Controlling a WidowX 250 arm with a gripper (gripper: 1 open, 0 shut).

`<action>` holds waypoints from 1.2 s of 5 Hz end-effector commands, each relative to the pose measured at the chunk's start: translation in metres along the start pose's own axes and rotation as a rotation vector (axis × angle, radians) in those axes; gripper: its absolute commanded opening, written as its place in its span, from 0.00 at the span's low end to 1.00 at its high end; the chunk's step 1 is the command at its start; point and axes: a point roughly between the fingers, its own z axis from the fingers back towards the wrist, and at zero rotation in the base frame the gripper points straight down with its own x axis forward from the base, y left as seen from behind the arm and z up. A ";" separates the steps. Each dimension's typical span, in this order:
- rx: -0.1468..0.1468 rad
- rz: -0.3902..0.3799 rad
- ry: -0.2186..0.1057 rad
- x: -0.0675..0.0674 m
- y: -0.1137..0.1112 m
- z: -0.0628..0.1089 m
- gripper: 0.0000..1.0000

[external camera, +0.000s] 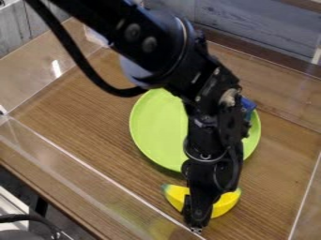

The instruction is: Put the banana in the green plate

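Note:
The yellow banana (221, 202) lies on the wooden table just in front of the green plate (157, 131), near the front edge. My black gripper (196, 214) points straight down onto the banana's middle. Its fingers are pressed together on the banana, and the arm hides the banana's middle. The arm also covers the right part of the plate, and the visible part of the plate holds nothing.
A blue block (249, 109) peeks out behind the arm at the plate's far right rim. Clear plastic walls (75, 173) fence the wooden table on the left and front. A grey plank wall stands behind.

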 end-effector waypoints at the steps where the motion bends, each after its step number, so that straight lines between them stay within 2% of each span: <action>1: 0.015 0.010 -0.016 0.000 0.005 0.003 0.00; 6: 0.022 0.014 -0.026 -0.001 0.008 0.006 0.00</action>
